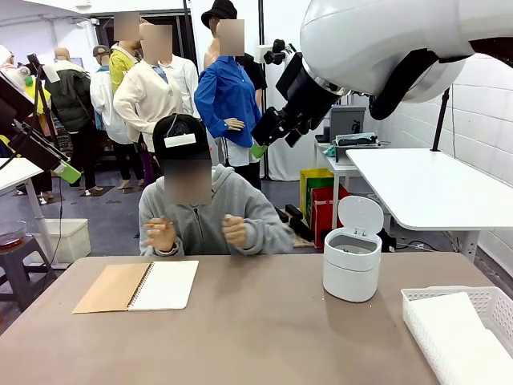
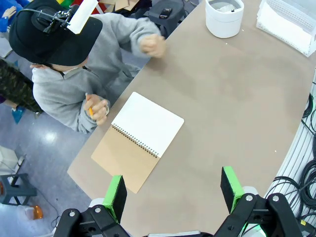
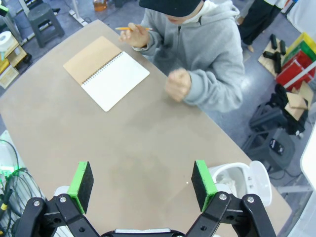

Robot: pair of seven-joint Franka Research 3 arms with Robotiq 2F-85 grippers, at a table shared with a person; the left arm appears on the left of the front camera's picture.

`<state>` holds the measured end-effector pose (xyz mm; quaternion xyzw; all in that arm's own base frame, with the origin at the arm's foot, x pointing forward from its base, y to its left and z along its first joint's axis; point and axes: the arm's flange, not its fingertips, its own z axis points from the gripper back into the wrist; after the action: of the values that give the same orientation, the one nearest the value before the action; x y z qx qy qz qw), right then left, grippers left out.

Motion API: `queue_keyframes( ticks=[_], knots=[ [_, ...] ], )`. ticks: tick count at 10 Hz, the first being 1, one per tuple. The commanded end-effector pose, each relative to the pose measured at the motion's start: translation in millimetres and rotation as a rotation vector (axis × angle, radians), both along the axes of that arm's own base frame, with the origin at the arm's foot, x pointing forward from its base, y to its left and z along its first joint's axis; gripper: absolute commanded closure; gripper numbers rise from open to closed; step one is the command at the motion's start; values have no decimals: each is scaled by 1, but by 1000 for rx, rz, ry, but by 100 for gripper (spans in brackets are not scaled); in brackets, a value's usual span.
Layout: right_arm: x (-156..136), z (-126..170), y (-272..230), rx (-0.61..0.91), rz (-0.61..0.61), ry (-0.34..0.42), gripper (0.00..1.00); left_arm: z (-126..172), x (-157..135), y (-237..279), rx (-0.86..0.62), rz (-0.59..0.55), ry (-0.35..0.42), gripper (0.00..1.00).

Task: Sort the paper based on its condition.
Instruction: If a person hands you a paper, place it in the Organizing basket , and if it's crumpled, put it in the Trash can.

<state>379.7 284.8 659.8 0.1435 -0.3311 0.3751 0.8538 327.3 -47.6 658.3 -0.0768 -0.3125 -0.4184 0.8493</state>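
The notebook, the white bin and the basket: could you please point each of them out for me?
notebook [image 2: 148, 121], left wrist view, on its open white page.
white bin [image 1: 351, 273], front view, on its body below the raised lid.
basket [image 1: 445, 291], front view, on its far rim.

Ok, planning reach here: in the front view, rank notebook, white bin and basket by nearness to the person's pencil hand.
1. notebook, just in front of the pencil hand, left side.
2. white bin, right of centre.
3. basket, near right corner.
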Motion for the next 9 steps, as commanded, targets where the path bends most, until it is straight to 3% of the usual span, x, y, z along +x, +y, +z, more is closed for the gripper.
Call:
queue_keyframes(
  ticks=[1, 9],
  knots=[
    [0, 0, 0, -1, 2, -1, 0, 1, 0, -1, 2, 0, -1, 0],
    [0, 0, 0, -1, 2, -1, 0, 1, 0, -1, 2, 0, -1, 0]
  ],
)
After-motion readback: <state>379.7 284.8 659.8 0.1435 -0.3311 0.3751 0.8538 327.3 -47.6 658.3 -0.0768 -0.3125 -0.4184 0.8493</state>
